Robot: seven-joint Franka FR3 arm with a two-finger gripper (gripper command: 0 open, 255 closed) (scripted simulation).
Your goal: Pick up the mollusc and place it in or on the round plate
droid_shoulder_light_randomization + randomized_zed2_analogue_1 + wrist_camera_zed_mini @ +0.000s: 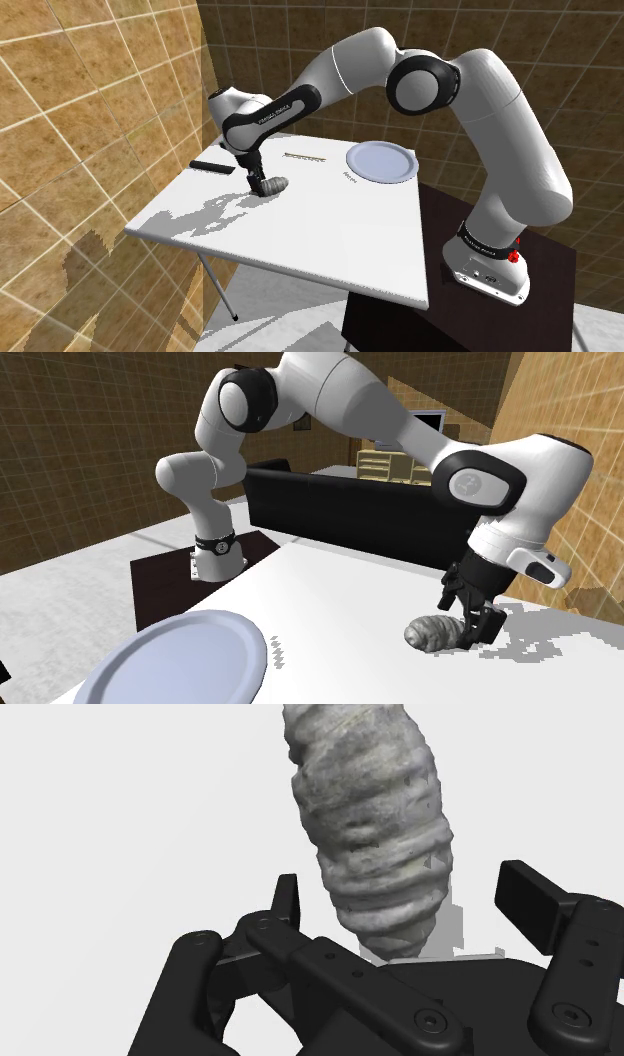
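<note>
Gripper (405, 904) down at white table (320, 235), fingers (528, 899) apart astride narrow end of grey ridged mollusc (365, 814); round plate (381, 160) well apart

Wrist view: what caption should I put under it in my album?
Open black gripper straddles a grey, ridged spiral shell lying on the white table, fingers not touching it.

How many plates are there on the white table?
1. The round pale blue plate lies near the far edge of the white table, toward the shoulder view's right of the grey spiral shell. None seems hidden, though the arm covers some table.
</note>
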